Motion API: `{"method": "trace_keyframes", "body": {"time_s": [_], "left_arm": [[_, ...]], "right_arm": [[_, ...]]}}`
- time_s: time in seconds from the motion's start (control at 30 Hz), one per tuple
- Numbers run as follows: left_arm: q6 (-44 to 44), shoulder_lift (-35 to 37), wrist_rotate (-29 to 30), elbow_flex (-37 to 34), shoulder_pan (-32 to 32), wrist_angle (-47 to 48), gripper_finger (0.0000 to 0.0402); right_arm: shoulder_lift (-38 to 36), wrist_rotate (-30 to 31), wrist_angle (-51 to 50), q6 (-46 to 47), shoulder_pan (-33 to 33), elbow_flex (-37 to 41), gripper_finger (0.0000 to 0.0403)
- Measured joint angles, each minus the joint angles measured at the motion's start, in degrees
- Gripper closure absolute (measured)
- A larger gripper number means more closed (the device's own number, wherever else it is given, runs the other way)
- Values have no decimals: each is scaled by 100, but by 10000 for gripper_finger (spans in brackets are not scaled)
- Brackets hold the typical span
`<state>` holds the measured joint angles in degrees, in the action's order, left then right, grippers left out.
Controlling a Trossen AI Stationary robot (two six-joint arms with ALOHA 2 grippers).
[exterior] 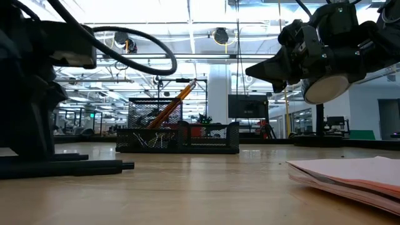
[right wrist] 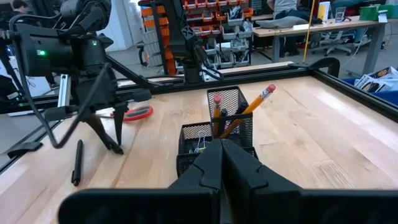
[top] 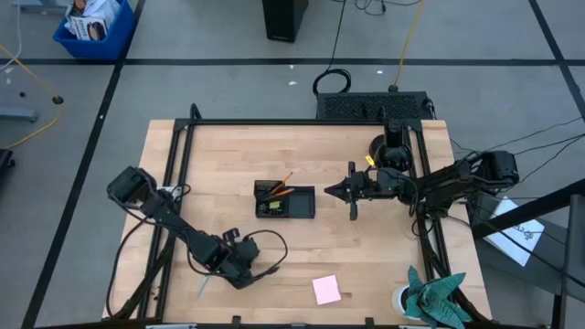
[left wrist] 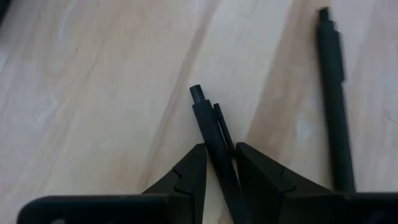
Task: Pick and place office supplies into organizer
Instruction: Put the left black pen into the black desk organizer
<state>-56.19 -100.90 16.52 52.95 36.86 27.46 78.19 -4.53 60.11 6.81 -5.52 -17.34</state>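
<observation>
Nearest the front edge of the pale wooden desk, the left gripper has its jaws narrowed around a thin black pen, a second black pen lying just beside. Farther back stands the black mesh organizer holding orange pencils; beside it hovers the right gripper, jaws closed, empty.

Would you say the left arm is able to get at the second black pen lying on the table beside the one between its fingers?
Probably yes, later: the second pen lies bare on the wood with nothing over it, but the left gripper now straddles the first pen.
</observation>
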Motion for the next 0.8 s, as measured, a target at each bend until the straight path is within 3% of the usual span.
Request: {"method": "trace_keyframes", "body": {"time_s": [0.33, 0.6, 0.8], "left_arm": [[-132, -352, -433, 36, -250, -99, 312], [153, -433, -224, 10, -228, -485, 314], [971, -74, 199, -59, -172, -814, 374]], "right_arm": [[0, 1, 1, 0, 0, 0, 403], [-2, -1, -1, 2, 0, 0, 403], [-2, -1, -1, 4, 0, 0, 403]]}}
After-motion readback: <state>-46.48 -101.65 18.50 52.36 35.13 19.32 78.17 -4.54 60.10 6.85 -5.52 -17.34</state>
